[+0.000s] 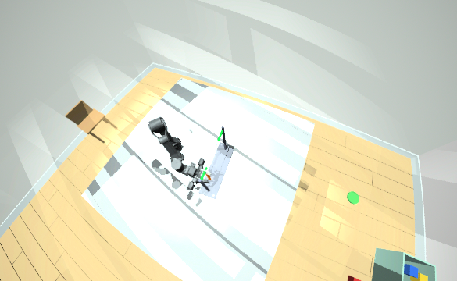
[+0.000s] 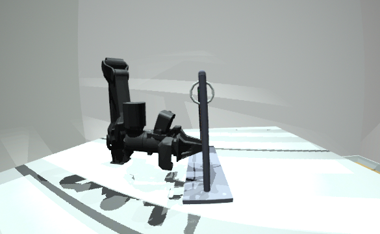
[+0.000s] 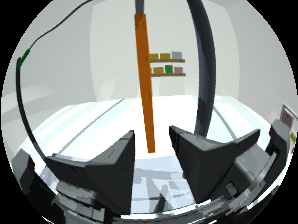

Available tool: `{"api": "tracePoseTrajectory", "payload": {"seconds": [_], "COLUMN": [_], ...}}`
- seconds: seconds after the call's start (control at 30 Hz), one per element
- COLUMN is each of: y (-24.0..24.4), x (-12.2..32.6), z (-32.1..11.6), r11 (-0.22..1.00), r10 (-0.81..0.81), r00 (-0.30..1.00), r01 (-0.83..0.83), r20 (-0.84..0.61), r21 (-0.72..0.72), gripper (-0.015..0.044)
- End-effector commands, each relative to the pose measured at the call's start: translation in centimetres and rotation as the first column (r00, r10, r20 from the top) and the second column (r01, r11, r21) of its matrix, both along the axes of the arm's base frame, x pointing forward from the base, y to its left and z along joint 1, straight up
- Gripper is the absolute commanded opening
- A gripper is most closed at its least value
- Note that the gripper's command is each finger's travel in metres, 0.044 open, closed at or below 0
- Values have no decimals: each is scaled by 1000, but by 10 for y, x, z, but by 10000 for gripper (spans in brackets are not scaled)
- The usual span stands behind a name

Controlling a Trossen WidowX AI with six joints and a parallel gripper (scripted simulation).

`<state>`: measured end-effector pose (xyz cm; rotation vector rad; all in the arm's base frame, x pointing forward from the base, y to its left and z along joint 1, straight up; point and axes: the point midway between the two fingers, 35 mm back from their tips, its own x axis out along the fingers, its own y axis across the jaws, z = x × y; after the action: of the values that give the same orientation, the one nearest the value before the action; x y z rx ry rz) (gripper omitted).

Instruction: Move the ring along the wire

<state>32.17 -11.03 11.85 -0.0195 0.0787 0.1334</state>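
The orange handle (image 1: 208,177) (image 3: 144,75) hangs down, its lower end in line with the gap between the fingertips in the wrist view; whether it is between them or just beyond is hard to tell. The ring (image 2: 213,93) is around the wire's level at the top of the near post (image 2: 204,130) (image 3: 206,75); its top is out of the wrist view. The near green part (image 1: 204,174) is beside that post. The far green part (image 1: 220,135) (image 3: 23,58) is by the far post (image 1: 223,137) (image 3: 20,100). My gripper (image 2: 202,146) (image 3: 152,132) is partly open, low beside the near post, holding nothing.
The thin grey wire (image 3: 55,27) runs up from the far green part. The posts stand on a flat base plate (image 2: 222,193). A chair (image 1: 91,119), a green disc (image 1: 353,197) and a cabinet (image 1: 388,265) are far off. Shelves (image 3: 167,61) show in the background.
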Motion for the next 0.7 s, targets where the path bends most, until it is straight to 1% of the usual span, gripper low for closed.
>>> {"api": "tracePoseTrajectory", "payload": {"seconds": [0.0,0.33,0.67], "y": [0,4,5], "x": [9,24,25], "z": [2,0,0], "r11": [1000,1000,1000], "r10": [-3,-3,-3], "r00": [1000,1000,1000], "r01": [3,3,3], "r20": [8,11,11], "r21": [-1,0,0], "gripper": [160,160,160]}}
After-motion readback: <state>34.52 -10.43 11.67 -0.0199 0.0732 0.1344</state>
